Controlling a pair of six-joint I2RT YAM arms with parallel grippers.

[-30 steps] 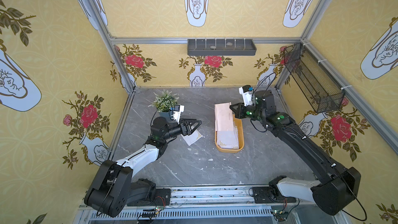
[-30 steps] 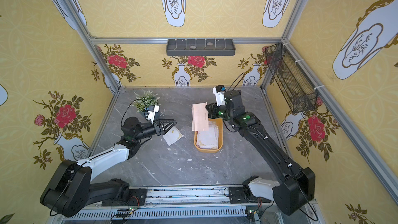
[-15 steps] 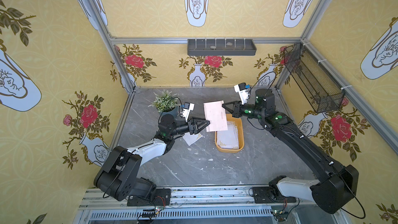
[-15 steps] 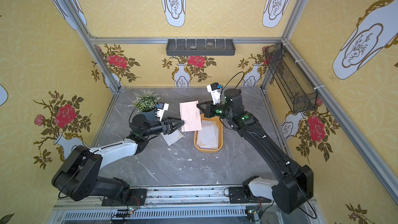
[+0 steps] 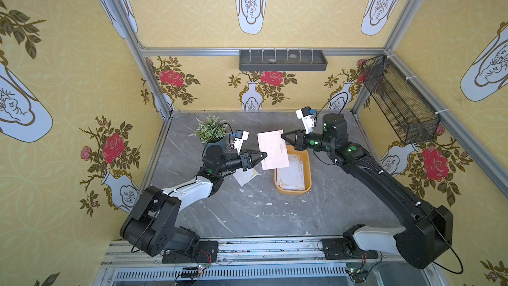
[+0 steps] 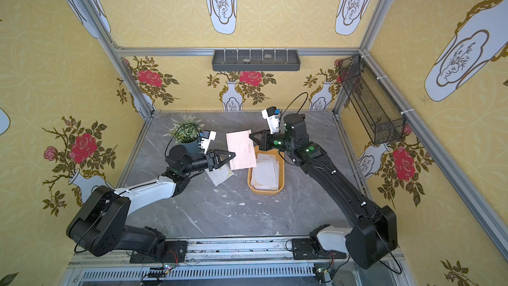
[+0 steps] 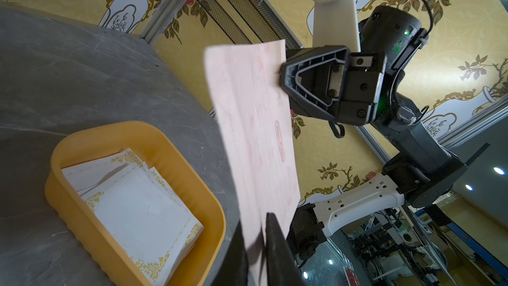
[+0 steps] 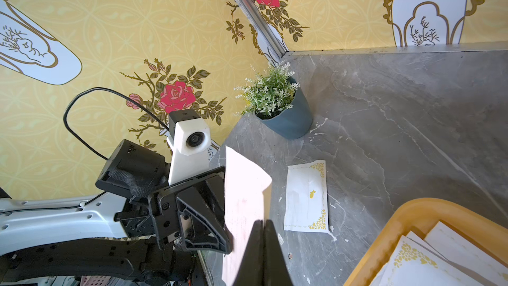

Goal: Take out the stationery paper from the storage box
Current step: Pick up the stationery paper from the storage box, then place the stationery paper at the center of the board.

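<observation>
A pale pink sheet of stationery paper (image 5: 273, 149) (image 6: 241, 149) hangs in the air left of the storage box, held by my right gripper. My right gripper (image 5: 281, 134) (image 8: 262, 222) is shut on its far right corner. My left gripper (image 5: 266, 154) (image 7: 255, 220) is still closing on its left edge. The mustard-yellow storage box (image 5: 292, 191) (image 7: 154, 133) rests on the table and holds several white sheets with gold corners (image 5: 291, 173) (image 7: 137, 202). One white gold-cornered sheet (image 5: 246, 176) (image 8: 306, 196) lies flat on the table under my left gripper.
A potted plant (image 5: 211, 132) stands at the back left, just behind my left wrist. On the back wall hangs a dark grey shelf (image 5: 283, 60), and a black mesh basket (image 5: 398, 103) is fixed to the right wall. Small white scraps dot the grey table.
My right gripper carried the pink sheet from above the box toward the left. My left gripper reached right to meet it and is closing on the sheet's edge.
</observation>
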